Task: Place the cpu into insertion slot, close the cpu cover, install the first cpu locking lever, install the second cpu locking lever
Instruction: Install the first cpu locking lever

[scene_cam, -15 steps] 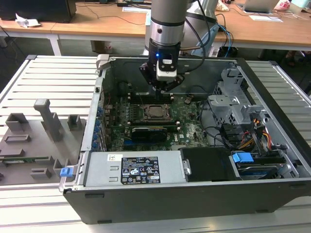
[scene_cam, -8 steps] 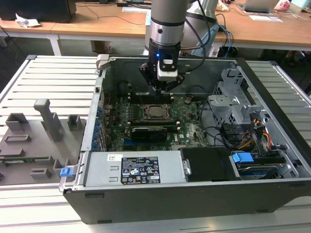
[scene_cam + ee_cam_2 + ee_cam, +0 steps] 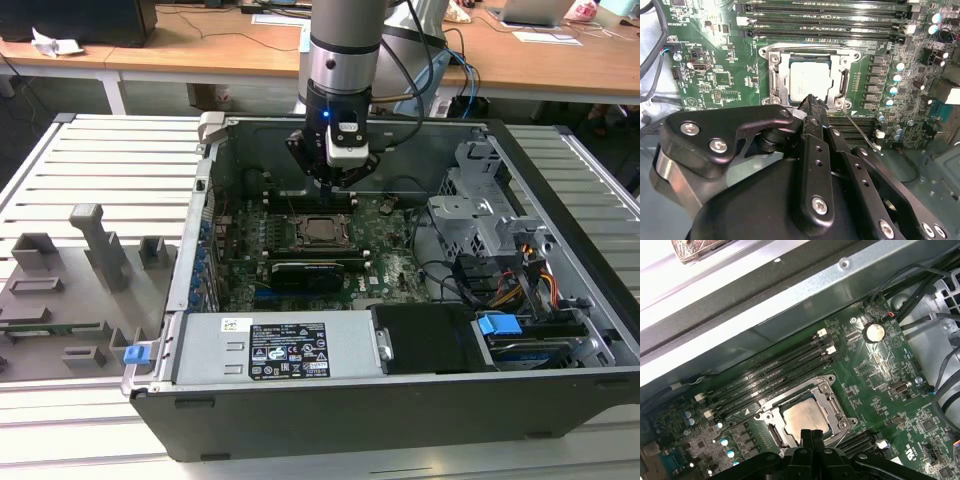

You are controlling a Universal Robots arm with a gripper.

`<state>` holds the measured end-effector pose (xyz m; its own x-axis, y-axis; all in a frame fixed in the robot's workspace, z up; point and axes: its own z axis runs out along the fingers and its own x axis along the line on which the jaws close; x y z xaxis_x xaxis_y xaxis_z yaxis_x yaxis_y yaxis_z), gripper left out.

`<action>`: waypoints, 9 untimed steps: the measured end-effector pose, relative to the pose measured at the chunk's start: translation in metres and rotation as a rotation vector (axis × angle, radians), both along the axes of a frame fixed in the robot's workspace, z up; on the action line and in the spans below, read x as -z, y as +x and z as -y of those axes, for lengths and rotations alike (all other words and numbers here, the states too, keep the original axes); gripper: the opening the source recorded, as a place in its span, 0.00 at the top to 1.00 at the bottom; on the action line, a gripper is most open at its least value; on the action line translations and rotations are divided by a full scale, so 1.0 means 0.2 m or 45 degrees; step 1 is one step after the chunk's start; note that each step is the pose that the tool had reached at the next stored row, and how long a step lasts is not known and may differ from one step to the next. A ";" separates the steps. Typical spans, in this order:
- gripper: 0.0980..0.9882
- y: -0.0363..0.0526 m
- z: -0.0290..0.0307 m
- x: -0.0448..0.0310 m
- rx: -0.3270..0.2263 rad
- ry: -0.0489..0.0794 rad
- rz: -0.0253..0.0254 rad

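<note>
over insertion slot (image 3: 805, 416) | end effector (image 3: 812, 434) fingers together | cpu (image 3: 809, 80) seated, cover (image 3: 840, 82) down

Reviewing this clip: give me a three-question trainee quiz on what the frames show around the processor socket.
1. True or false: the cpu already lies in the insertion slot.
2. In both wrist views, the fingertips of the gripper are a) spread wide b) pressed together c) around a cable?
3. In the exterior view, what long black part lies just in front of the socket, toward the power supply?

Key
1. True; the cpu cover frames it.
2. b, right at the socket's edge.
3. The finned black card.
</note>
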<state>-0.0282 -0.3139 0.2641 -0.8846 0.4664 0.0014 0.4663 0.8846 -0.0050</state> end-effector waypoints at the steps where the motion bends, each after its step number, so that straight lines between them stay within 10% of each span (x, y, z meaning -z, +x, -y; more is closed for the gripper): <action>1: 0.99 0.000 0.000 0.000 -0.008 0.000 0.0000; 9: 0.99 0.000 0.000 0.000 -0.071 0.000 0.0000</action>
